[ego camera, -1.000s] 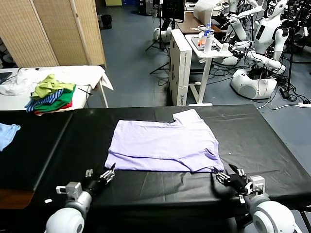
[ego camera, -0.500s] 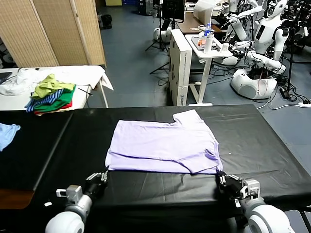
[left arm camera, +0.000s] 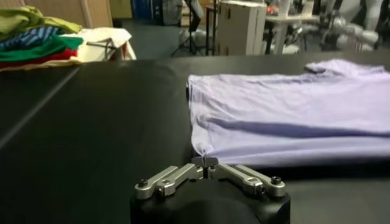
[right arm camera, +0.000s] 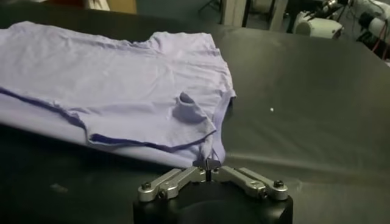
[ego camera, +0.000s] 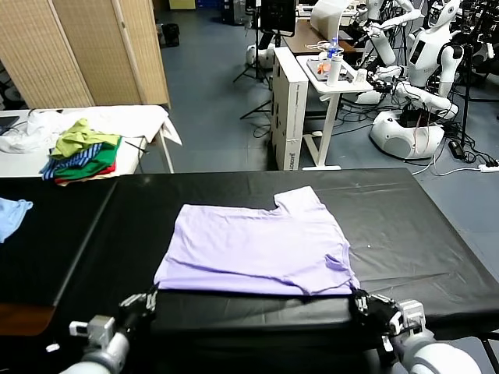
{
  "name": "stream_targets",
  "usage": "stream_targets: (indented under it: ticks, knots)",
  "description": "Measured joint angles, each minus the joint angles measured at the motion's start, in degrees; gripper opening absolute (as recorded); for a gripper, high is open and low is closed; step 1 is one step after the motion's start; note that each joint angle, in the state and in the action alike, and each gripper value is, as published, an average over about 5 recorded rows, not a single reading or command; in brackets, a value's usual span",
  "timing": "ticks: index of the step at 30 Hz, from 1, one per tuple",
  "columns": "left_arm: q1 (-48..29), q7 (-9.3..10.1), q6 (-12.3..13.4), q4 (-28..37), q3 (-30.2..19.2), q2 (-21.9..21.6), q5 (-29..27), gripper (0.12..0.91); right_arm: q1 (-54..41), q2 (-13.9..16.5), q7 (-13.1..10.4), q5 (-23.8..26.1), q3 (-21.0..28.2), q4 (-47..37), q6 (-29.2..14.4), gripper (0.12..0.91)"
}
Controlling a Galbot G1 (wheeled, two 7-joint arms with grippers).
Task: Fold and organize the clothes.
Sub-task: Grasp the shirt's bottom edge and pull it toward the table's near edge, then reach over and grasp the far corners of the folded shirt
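The pale lavender T-shirt [ego camera: 257,248] lies flat on the black table [ego camera: 405,226], folded lengthwise, with one sleeve toward the far side. My left gripper [ego camera: 150,297] is shut on the shirt's near left corner at the table's front edge; the pinch shows in the left wrist view [left arm camera: 205,161], with the shirt [left arm camera: 292,115] stretching away. My right gripper [ego camera: 359,298] is shut on the near right corner; the right wrist view shows the pinch [right arm camera: 209,164] and the shirt [right arm camera: 116,79] with a small raised wrinkle near that corner.
A heap of green, striped and red garments [ego camera: 82,152] sits on a white side table at the far left. A small light blue cloth [ego camera: 12,212] lies at the left edge. A white cabinet [ego camera: 290,105] and other robots stand beyond the table.
Both grippers closed on the shirt's near corners and pulled back toward me. The shirt slid nearer the front edge and its near hem is drawn out wider.
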State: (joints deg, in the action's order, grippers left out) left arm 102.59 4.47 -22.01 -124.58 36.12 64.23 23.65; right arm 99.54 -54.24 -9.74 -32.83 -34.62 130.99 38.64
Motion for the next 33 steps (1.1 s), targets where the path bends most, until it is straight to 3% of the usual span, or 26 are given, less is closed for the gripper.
stream_targets:
  ticks: [3,8,11,14,22,27,33]
  knots:
    - [1.57,0.31,-0.23,-0.76,0.46,0.10,0.06,0.146,0.99,-0.16,-0.41,-0.23,-0.57,1.13,1.39,0.246]
    - [3.48,0.97,-1.14,-2.31,1.39,0.19,0.55,0.173,2.97,-0.11,-0.53,-0.71,-2.32,3.87,3.25,0.555]
    - [4.64,1.29,-1.74,-3.20,2.39,0.15,0.97,0.306,3.82,0.10,-0.56,-1.67,-3.64,5.87,3.57,0.744]
    - [5.86,1.65,-2.90,-4.25,3.60,0.10,1.50,0.496,3.64,0.59,-0.58,-3.74,-5.29,7.68,3.57,0.870]
    - [5.82,1.48,-8.16,-7.96,7.06,-0.10,6.50,0.889,-2.05,3.94,-1.10,-10.28,-7.61,7.37,3.53,0.907]
    - [2.78,2.73,-9.63,-9.04,8.38,-1.76,13.07,0.906,-11.92,6.92,-3.14,-12.36,-3.95,1.72,2.79,0.907]
    - [-6.10,5.42,-10.48,-5.95,7.15,-5.67,22.04,0.907,-26.97,8.54,-3.82,-13.06,5.68,-9.20,1.48,0.907]
